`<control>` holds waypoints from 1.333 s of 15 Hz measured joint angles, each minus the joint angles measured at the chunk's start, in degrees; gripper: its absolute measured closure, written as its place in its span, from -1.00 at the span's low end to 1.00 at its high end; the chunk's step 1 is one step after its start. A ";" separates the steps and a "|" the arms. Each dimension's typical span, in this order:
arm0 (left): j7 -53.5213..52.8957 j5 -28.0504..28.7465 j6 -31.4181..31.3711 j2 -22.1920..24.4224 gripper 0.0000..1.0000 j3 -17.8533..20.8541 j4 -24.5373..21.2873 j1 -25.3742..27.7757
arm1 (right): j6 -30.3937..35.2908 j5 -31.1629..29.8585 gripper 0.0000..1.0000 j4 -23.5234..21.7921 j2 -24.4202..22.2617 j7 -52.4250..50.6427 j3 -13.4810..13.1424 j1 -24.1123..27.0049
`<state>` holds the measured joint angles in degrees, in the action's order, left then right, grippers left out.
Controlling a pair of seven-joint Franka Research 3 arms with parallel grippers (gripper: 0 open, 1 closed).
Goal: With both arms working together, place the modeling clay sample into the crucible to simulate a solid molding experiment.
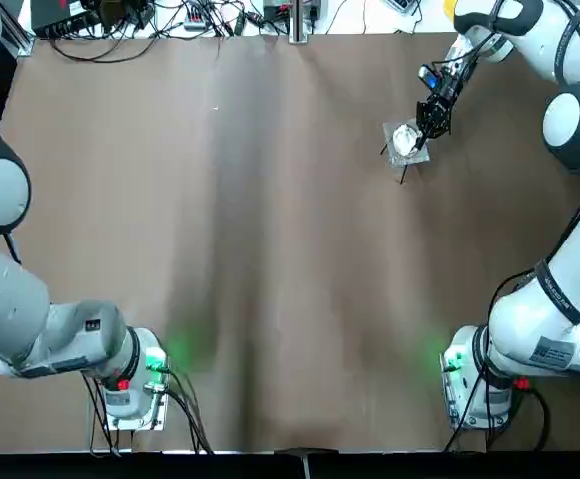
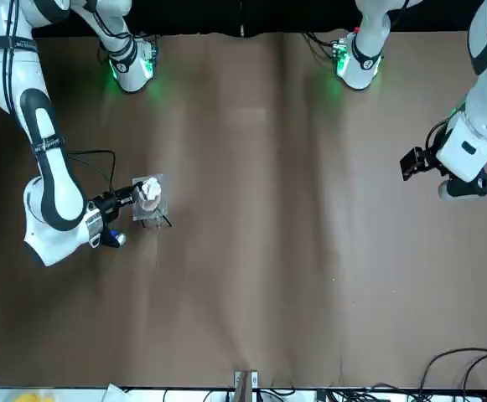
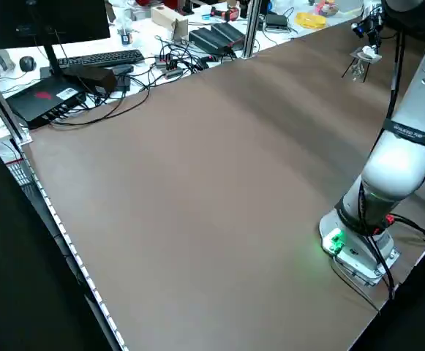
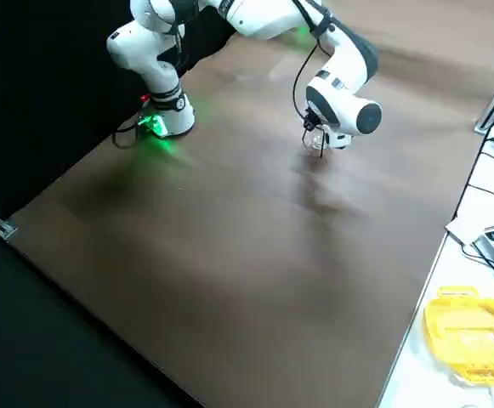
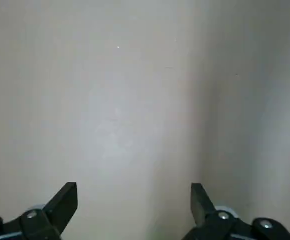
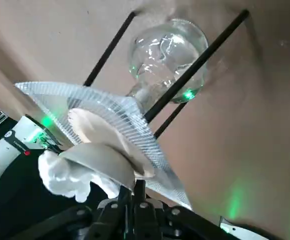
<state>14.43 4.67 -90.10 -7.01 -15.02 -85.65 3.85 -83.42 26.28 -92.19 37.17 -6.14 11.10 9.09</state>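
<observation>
Although the modeling clay sample (image 6: 65,172) looks like a whitish lump in the crucible (image 6: 102,162), both sit on the square mesh plate (image 6: 135,120) far out on the robot's right side of the table (image 1: 270,249), with a glass flask (image 6: 168,47) beneath. Right gripper (image 1: 432,120) is at the plate, its fingers pinched on the crucible's rim as far as I can judge. Left gripper (image 5: 134,200) hovers well apart, fingers spread and empty, so the right arm is much nearer.
</observation>
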 joint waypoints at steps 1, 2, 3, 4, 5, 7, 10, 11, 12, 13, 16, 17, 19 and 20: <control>-0.01 -1.59 0.03 0.35 -1.00 3.01 -0.01 -2.66 | 0.02 -0.24 0.87 0.07 0.11 -0.02 -0.01 0.09; -0.23 -2.78 0.06 0.64 -1.00 5.98 -0.12 -5.18 | 0.00 -0.65 0.73 0.09 0.19 -0.04 -0.02 0.26; -1.06 -3.41 0.06 0.92 -1.00 8.64 -0.35 -7.32 | 0.04 -0.69 0.55 0.09 0.24 -0.10 -0.03 0.43; -2.36 -3.73 0.06 1.12 -1.00 10.46 -0.64 -8.70 | 0.08 -0.70 0.51 0.10 0.24 -0.11 -0.03 0.48; -3.66 -3.86 0.06 1.22 -1.00 11.27 -0.88 -9.23 | 0.08 -0.70 0.51 0.13 0.24 -0.11 0.00 0.45; -4.94 -3.87 0.04 1.25 -1.00 11.68 -1.13 -9.23 | 0.20 -0.70 0.50 0.20 0.24 -0.11 0.01 0.47; -5.36 -3.87 -0.12 1.25 -1.00 11.74 -1.45 -9.19 | 1.61 -0.70 0.49 0.85 0.24 -0.11 0.00 0.53; -5.36 -3.87 -0.18 1.25 -1.00 11.74 -1.46 -9.19 | 2.47 -0.70 0.49 1.16 0.24 -0.11 0.02 0.53; -5.36 -3.87 -0.21 1.25 -1.00 11.74 -1.46 -9.19 | 3.27 -0.70 0.49 1.45 0.24 -0.10 0.08 0.52; -5.36 -3.87 -0.28 1.25 -1.00 11.74 -1.45 -9.19 | 4.15 -0.70 0.49 1.85 0.24 -0.09 0.38 0.46; -5.37 -3.87 -0.33 1.25 -1.00 11.74 -1.46 -9.19 | 4.29 -0.70 0.48 1.98 0.24 -0.09 0.62 0.40; -5.37 -3.87 -0.34 1.25 -1.00 11.74 -1.46 -9.19 | 4.29 -0.70 0.48 1.99 0.24 -0.09 0.60 0.46; -5.38 -3.87 -0.34 1.25 -1.00 11.74 -1.46 -9.19 | 4.29 -0.70 0.50 2.19 0.24 -0.09 0.51 0.80; -5.38 -3.87 -0.34 1.25 -1.00 11.74 -1.45 -9.19 | 4.58 -0.70 0.49 2.58 0.25 -0.09 0.48 1.04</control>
<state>9.04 0.80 -90.44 -5.76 -3.28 -87.11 -5.34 -78.84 25.58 -89.61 37.42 -6.23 11.58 10.13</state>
